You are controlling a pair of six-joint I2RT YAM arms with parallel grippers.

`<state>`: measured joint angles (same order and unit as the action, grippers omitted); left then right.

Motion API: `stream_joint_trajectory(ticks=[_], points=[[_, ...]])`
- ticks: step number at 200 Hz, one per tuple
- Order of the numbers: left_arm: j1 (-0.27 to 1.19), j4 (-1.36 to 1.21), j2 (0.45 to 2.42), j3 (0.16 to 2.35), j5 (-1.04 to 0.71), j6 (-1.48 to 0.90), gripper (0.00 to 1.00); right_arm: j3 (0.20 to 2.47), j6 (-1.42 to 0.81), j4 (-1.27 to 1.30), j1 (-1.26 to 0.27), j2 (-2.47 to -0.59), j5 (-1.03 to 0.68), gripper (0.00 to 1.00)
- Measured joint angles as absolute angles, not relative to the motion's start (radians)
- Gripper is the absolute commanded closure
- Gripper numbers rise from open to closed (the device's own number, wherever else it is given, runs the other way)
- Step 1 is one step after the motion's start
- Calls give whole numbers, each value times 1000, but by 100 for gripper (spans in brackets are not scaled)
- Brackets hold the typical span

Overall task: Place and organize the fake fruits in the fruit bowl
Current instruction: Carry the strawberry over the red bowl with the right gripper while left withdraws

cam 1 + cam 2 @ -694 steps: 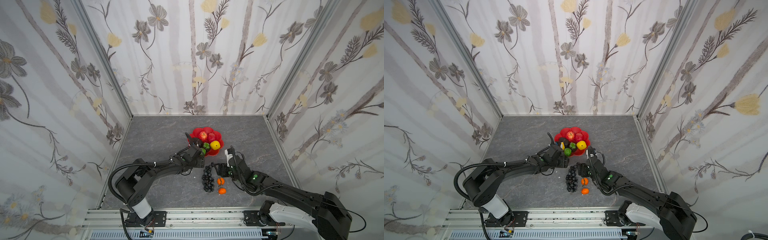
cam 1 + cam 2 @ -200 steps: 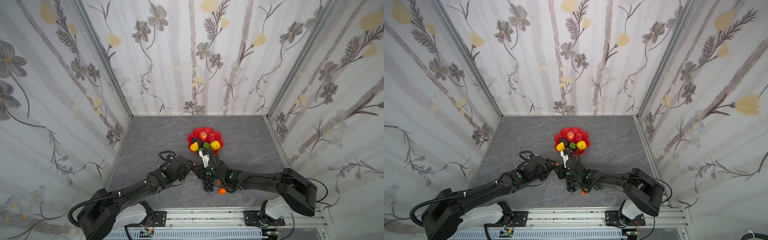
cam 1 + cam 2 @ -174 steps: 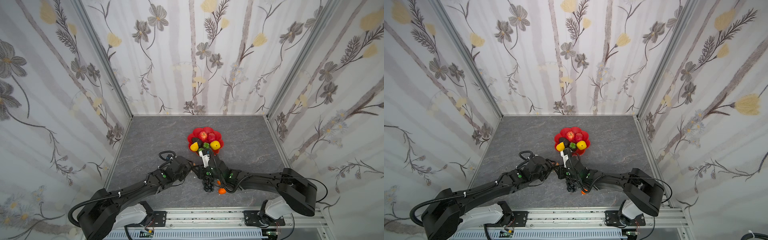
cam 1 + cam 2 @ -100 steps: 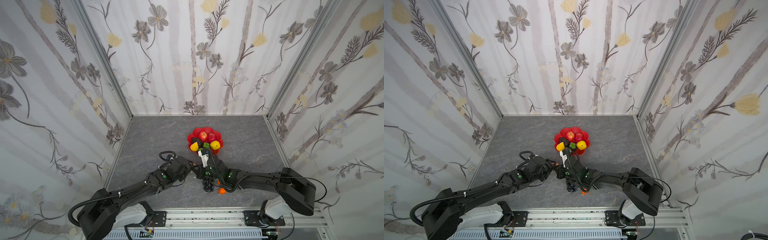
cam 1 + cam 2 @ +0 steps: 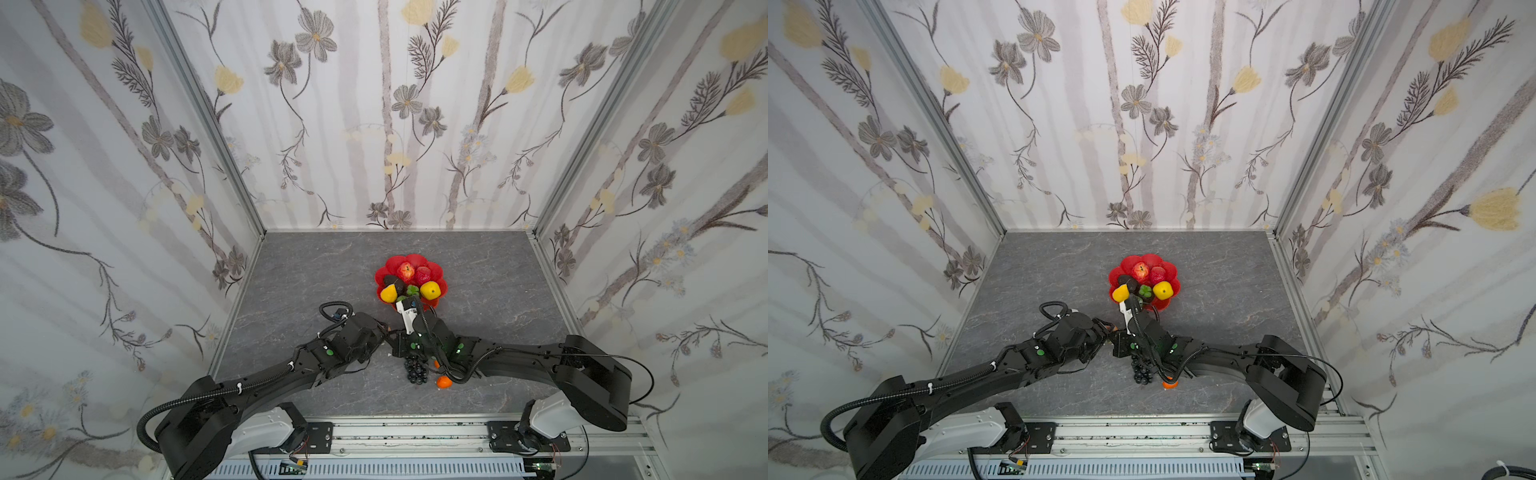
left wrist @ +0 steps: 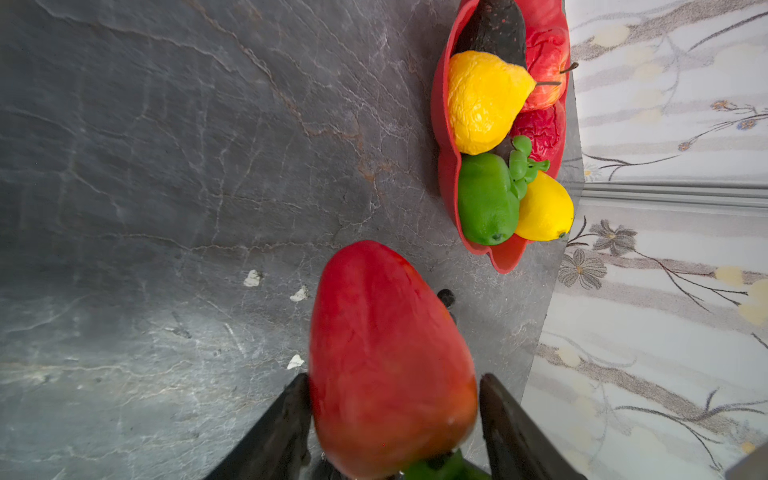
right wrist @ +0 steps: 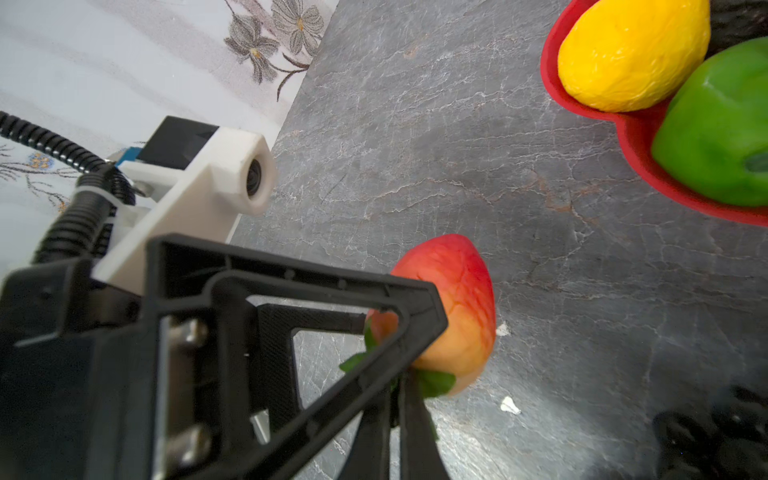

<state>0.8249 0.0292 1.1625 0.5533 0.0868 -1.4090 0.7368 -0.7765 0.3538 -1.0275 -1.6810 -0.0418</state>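
1. Just in front of the fruit bowl [image 5: 437, 269], over the grey counter [image 5: 307, 270], a red-orange fruit [image 6: 386, 357] with green leaves sits outside the bowl, between the two arms' tips.
2. The left claw [image 6: 395, 379] straddles the fruit's wide end, jaws close against both sides. Whether they press it, I cannot tell.
3. The right claw [image 7: 399, 388] is pinched tight on the fruit's green leaves.
4. The bowl holds a yellow pear [image 6: 482, 99], green pepper [image 6: 486, 199], lemon [image 6: 544, 212], red apple [image 5: 406, 271] and a dark piece [image 5: 392, 284].
5. A black grape bunch [image 5: 415, 370] and a small orange fruit [image 5: 444, 382] lie on the counter, apart from the bowl.
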Motion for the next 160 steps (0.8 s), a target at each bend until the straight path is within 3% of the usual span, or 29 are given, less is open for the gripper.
stream_joint_trajectory(ticks=[79,160], points=[[724,-25,1005,509,59,-1263,1,761,-765,219,-1015,-1576,-5,100],[584,100,638,424,160,-901,0,767,-724,26,-862,-1420,22,100]])
